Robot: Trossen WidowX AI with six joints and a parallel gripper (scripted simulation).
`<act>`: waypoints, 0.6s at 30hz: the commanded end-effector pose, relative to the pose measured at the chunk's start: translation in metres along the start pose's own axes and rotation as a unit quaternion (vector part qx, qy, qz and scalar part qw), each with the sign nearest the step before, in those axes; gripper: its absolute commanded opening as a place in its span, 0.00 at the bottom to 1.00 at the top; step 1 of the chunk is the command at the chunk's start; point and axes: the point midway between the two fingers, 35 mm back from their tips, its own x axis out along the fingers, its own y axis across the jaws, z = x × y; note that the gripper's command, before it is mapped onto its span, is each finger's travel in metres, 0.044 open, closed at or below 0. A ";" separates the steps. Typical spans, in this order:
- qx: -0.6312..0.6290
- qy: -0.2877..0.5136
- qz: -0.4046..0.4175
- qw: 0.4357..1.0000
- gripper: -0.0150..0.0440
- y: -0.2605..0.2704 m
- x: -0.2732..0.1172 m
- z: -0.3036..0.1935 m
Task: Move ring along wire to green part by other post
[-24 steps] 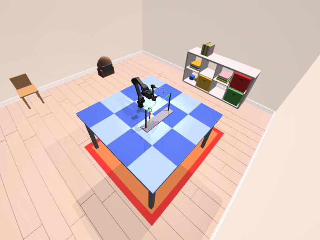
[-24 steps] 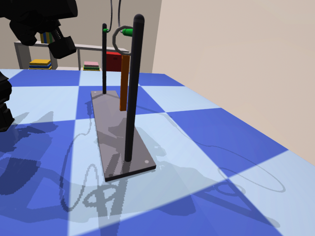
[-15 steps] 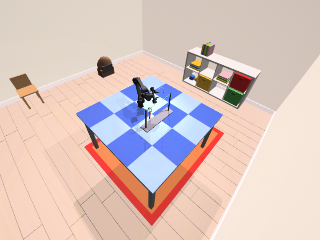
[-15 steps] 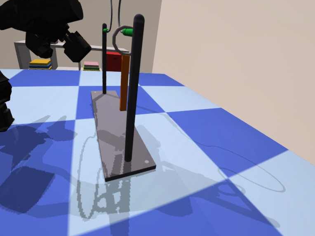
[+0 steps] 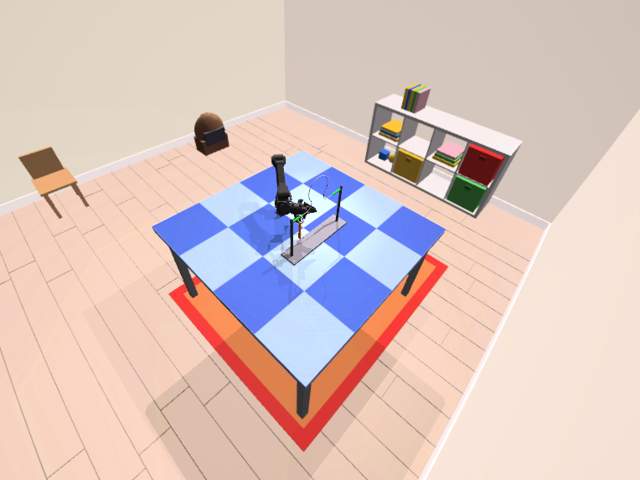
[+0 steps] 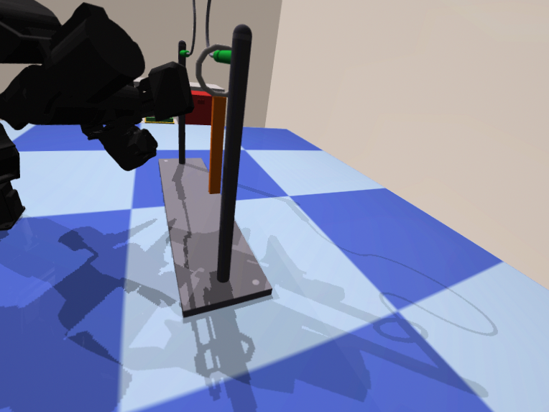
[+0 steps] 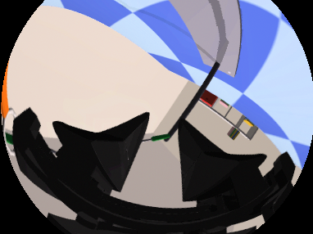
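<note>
The ring point(image 6: 198, 69) hangs around the green part point(image 6: 223, 56) point(image 5: 296, 219) beside the near post point(image 5: 291, 240) point(image 6: 231, 155). Its orange handle point(image 5: 299, 230) point(image 6: 216, 146) points straight down; a sliver of the handle point(image 7: 4, 92) shows at the wrist view's left edge. My gripper point(image 5: 309, 211) point(image 6: 167, 125) point(image 7: 164, 119) is partly open, with nothing between the fingers. It is on the robot's side of the handle, apart from it in the exterior view. The other green part point(image 5: 336, 192) point(image 6: 184, 52) point(image 7: 161, 137) is at the far post point(image 5: 338, 204) point(image 6: 182, 132) point(image 7: 198, 92).
The thin grey wire point(image 5: 318, 176) point(image 6: 194, 8) arches high between the green parts. Its clearance from the gripper is hard to tell. The grey base plate point(image 5: 320, 236) point(image 6: 201, 256) point(image 7: 229, 24) carries both posts on the checkered table point(image 5: 304, 335).
</note>
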 end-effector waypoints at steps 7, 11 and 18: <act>-0.331 -0.074 0.080 0.937 0.53 0.022 -0.032 0.059; -0.461 -0.120 0.098 0.874 0.53 0.027 -0.048 0.079; -0.656 -0.213 0.099 0.717 0.53 0.029 -0.079 0.107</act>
